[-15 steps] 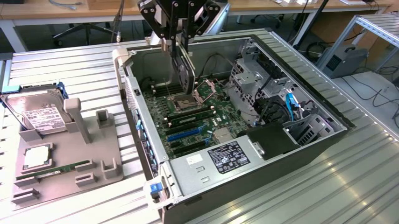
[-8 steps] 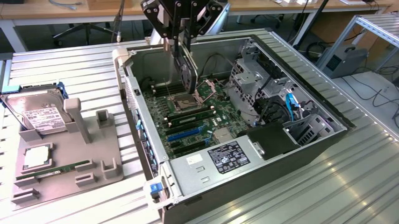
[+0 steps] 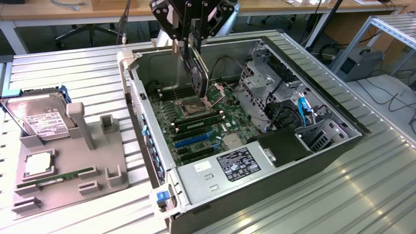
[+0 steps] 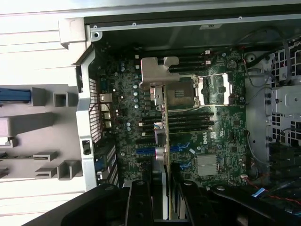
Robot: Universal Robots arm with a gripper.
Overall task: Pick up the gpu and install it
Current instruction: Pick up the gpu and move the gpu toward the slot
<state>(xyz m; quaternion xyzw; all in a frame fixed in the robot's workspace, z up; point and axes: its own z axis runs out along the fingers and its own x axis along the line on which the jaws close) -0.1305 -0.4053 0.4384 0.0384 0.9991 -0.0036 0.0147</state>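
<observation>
Above open case (image 3: 195, 181) | one end effector (image 3: 192, 35) | grips one gpu (image 3: 198, 73)

The ribbed metal table (image 3: 71, 73) carries an open computer case (image 3: 195, 181) and a grey holder (image 3: 55, 196).

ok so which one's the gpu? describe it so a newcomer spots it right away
Find the open PC case; over its motherboard hangs the gripper. The gpu is the flat dark card held on edge in it, silver bracket at one end. The hard drive and RAM stick sit on the grey holder beside the case; the gpu alone is in the air.
</observation>
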